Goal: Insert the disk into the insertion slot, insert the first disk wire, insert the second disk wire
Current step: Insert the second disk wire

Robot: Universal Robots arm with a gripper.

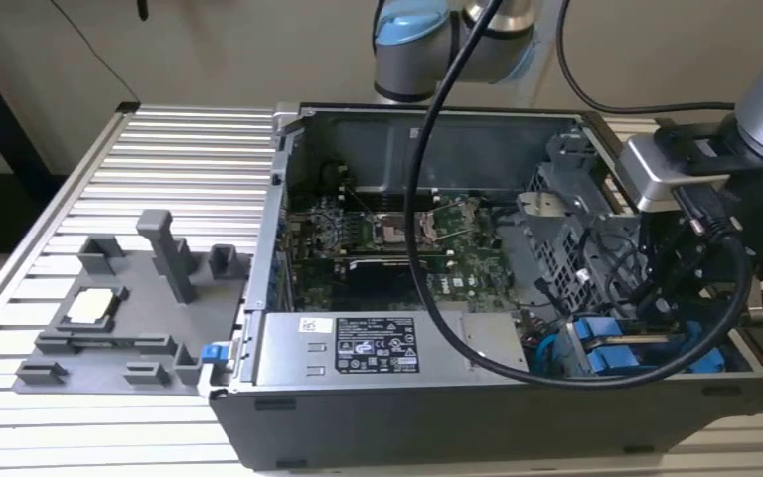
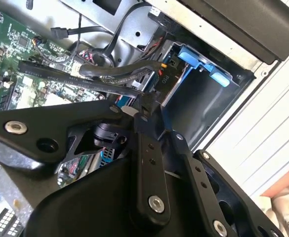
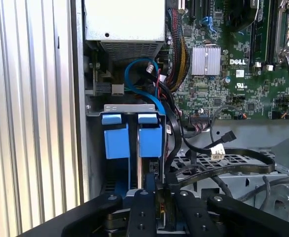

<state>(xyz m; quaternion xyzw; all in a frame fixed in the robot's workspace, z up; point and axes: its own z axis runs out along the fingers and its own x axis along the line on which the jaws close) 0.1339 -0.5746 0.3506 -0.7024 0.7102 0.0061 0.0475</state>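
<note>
One blue-railed drive stands beside an empty bay in the dark drive cage (image 3: pixel 129 107). The disk (image 3: pixel 149 140) is on the side nearer the motherboard, seated in the insertion slot (image 3: pixel 143 174), next to the empty bay (image 3: pixel 116 140). My gripper (image 3: pixel 163 197) hangs right over the disk's connector end, shut on the plug of a flat black disk wire (image 3: pixel 233 168) that loops off over the cage. In the second wrist view the gripper (image 2: pixel 143 109) pinches that plug beside the blue carrier (image 2: pixel 198 61). In the exterior view the gripper (image 1: pixel 667 308) reaches into the case's corner above the blue carriers (image 1: pixel 604 356).
The open case holds a silver power-supply box (image 1: pixel 369 348), a green motherboard (image 1: pixel 381 238) and bundles of loose cables (image 3: pixel 176 59). Another black cable with a white-tipped plug (image 3: pixel 218 150) lies over the cage. A grey fixture plate (image 1: pixel 116 318) sits on the slatted table at the exterior view's left.
</note>
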